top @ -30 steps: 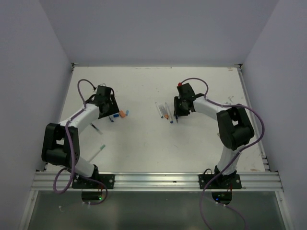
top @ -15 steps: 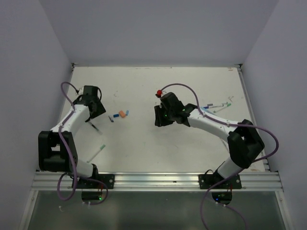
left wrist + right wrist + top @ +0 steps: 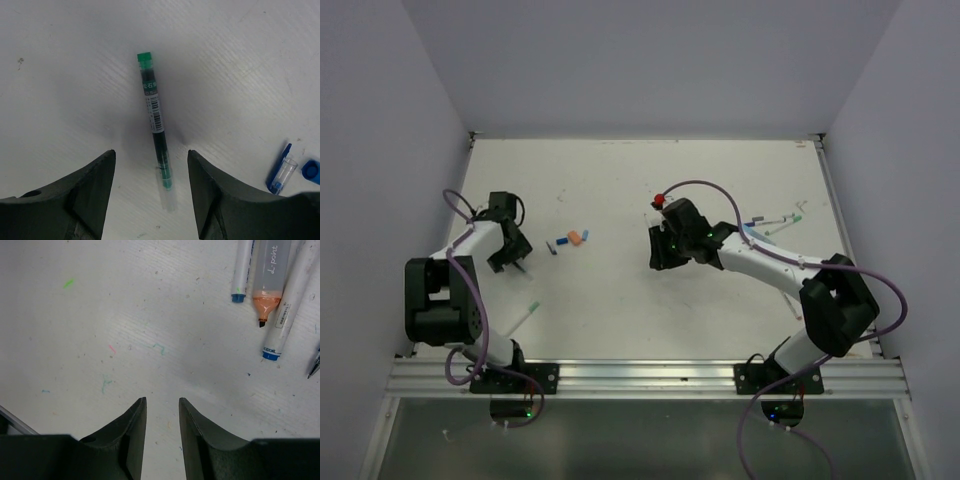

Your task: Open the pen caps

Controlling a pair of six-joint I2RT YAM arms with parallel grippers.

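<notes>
In the left wrist view a dark green pen (image 3: pixel 155 125) lies on the table, with a green end far from me and a clear cap (image 3: pixel 172 195) at the near end. My left gripper (image 3: pixel 151 156) is open and hovers over it, one finger on each side, not touching. In the top view my left gripper (image 3: pixel 510 255) is at the left. An orange cap (image 3: pixel 574 238) and a blue cap (image 3: pixel 563 241) lie to its right. My right gripper (image 3: pixel 161 401) is empty, its jaws a narrow gap apart. An uncapped orange highlighter (image 3: pixel 270 280) and white blue-ended pens (image 3: pixel 285 310) lie beyond it.
A whitish pen with a green end (image 3: pixel 527 312) lies near the left arm's base. Several more pens (image 3: pixel 775 218) lie at the right behind the right arm. A blue cap (image 3: pixel 311 170) and a clear clip cap (image 3: pixel 280 172) show at the left wrist view's right edge.
My left gripper has pulled back from the caps toward the left and near side, over the dark green pen. My right arm has swung left, uncovering the pens at the right.
</notes>
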